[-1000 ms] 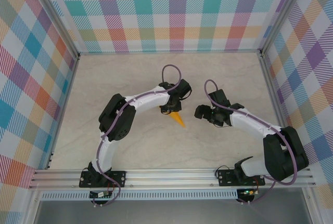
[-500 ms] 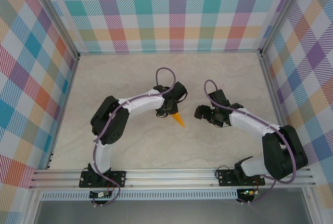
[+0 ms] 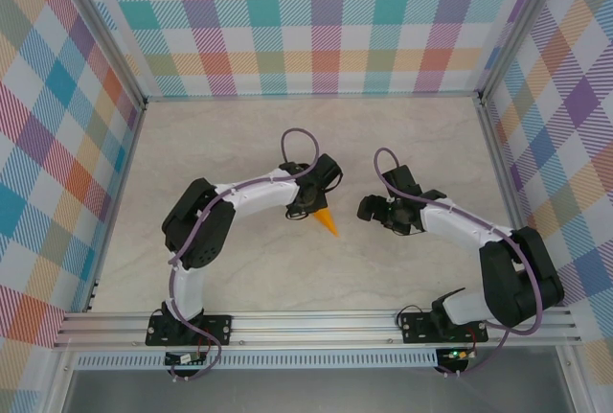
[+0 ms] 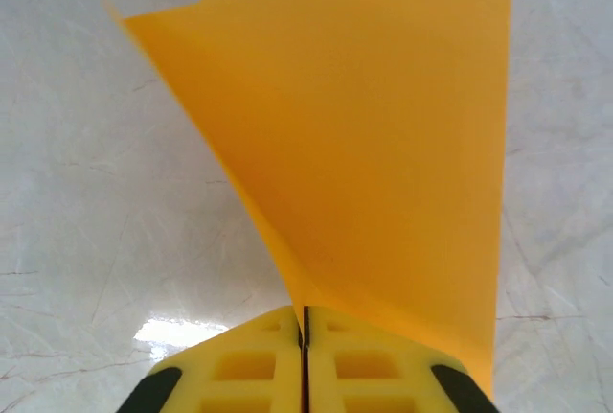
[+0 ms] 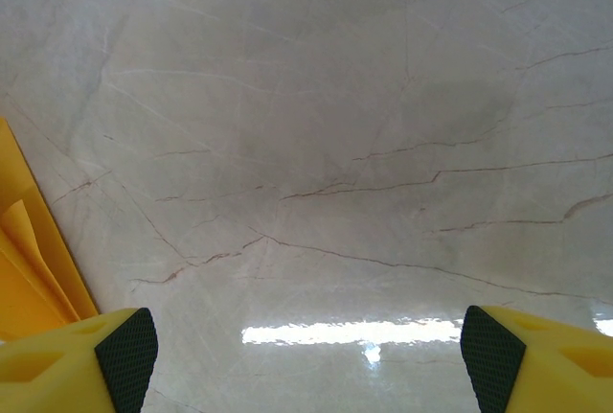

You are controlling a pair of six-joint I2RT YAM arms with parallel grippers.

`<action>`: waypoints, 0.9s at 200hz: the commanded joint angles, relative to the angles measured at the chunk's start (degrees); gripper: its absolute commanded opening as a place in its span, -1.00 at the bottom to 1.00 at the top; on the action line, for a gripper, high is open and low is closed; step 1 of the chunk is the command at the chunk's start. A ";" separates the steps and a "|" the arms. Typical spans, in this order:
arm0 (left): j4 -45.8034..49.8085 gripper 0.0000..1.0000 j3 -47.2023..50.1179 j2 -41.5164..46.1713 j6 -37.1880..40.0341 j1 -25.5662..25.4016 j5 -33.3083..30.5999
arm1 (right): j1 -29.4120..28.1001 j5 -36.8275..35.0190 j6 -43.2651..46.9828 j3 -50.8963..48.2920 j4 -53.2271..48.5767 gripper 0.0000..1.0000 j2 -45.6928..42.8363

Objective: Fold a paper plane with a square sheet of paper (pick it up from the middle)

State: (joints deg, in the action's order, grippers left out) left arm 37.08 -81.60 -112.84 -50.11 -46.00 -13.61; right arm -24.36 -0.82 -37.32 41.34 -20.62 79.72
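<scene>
The orange-yellow sheet of paper (image 3: 329,220) is folded into a narrow pointed shape, its tip toward the near right. My left gripper (image 3: 308,204) sits at its far left end. In the left wrist view the yellow fingers (image 4: 251,365) are pressed together and the paper (image 4: 383,164) comes out from between them, fanning wide away from the camera above the table. My right gripper (image 3: 369,208) stands just right of the paper, apart from it. Its fingertips (image 5: 124,348) are spread wide over bare table, and the paper's layered edge (image 5: 24,260) shows at the left.
The marble-look table (image 3: 239,145) is walled by checked panels with aluminium posts (image 3: 105,58). An aluminium rail (image 3: 316,322) carrying both arm bases runs along the near edge. Purple cables loop above both wrists.
My left gripper has shut on the paper's far end, and the left arm's elbow has swung a little leftward. The paper and the right arm stay where they were.
</scene>
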 commanded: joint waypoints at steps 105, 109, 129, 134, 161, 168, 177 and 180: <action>-29.45 -1.00 16.48 16.40 15.10 5.33 20.89 | 1.68 15.77 -2.03 -1.89 8.64 0.71 -9.60; -30.78 -1.00 17.00 16.06 14.61 5.58 21.89 | 1.68 16.54 -2.05 -1.95 9.11 0.70 -9.58; -38.08 -1.00 20.29 13.99 11.77 6.34 26.67 | 1.68 21.25 -2.07 -2.29 12.29 0.64 -8.59; -39.54 -1.00 20.92 13.30 10.99 6.36 27.53 | 1.64 22.20 -2.24 -2.35 12.98 0.62 -8.17; -45.37 -1.00 23.85 10.33 7.83 6.57 29.32 | 1.38 26.57 -3.79 -2.36 16.19 0.45 -5.29; -47.27 -1.00 24.77 9.60 7.15 6.77 30.10 | 1.18 27.44 -4.13 -2.32 17.09 0.40 -4.53; -49.29 -1.00 25.85 9.10 6.23 6.97 30.53 | 0.70 27.95 -4.41 -2.30 17.89 0.36 -3.66; -49.76 -1.00 26.17 8.92 6.10 7.12 30.56 | 0.57 27.99 -4.43 -2.24 17.96 0.35 -3.35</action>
State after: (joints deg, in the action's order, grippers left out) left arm -3.90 -58.15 -102.08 -40.62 -39.79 13.10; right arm -22.96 22.02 -40.27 39.59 -7.27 74.17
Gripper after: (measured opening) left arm 0.044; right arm 0.695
